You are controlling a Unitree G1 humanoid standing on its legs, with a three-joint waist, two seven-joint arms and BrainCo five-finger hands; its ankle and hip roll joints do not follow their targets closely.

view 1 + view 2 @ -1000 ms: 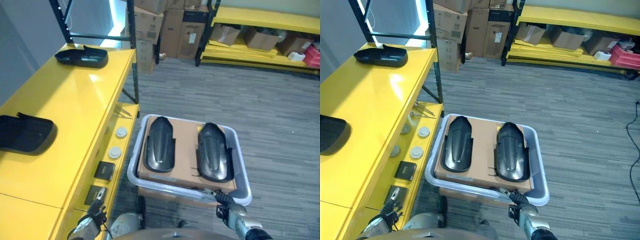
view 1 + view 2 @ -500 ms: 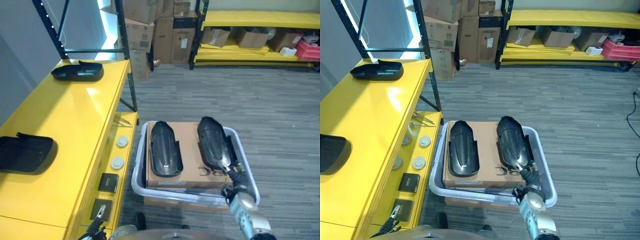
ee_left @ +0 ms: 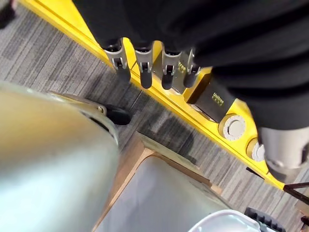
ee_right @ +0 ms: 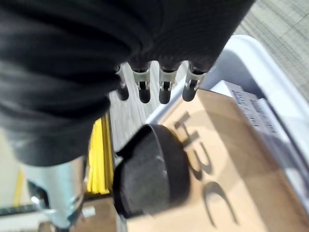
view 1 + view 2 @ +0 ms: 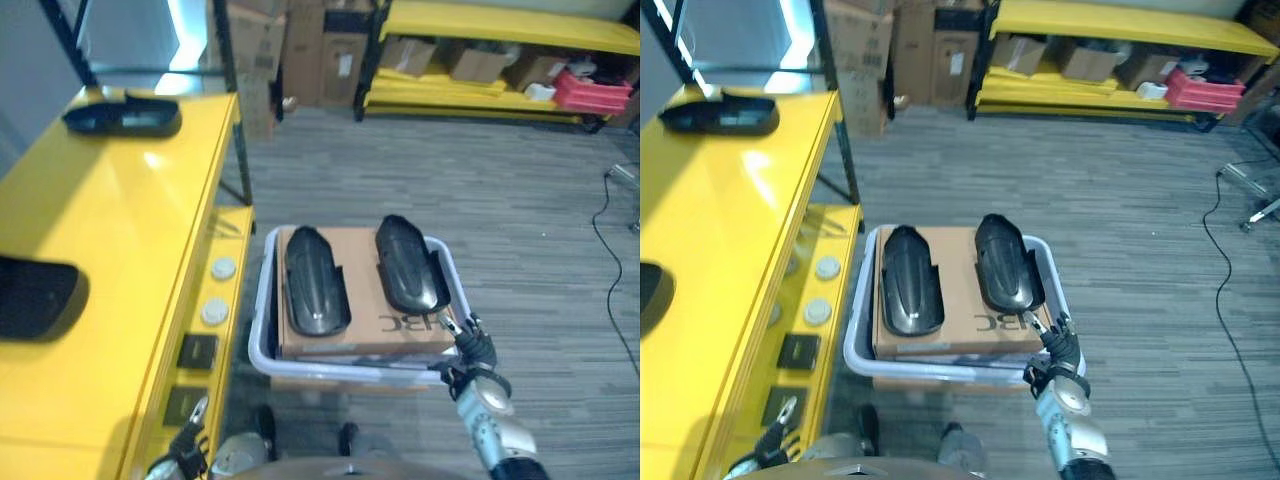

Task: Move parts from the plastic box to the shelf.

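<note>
Right hand (image 5: 478,352) now raised to the near right corner of the plastic box (image 5: 262,345), fingers (image 4: 165,89) straight, empty, just short of right-hand part (image 5: 408,265); both parts unlifted on cardboard (image 5: 380,322), left-hand part (image 5: 314,293) beside; left hand (image 3: 145,67) relaxed beside yellow shelf (image 5: 100,260); grasp pending.

A warehouse: yellow shelving (image 5: 480,20) loaded with cardboard boxes (image 5: 470,62) over grey carpet (image 5: 500,190).
</note>
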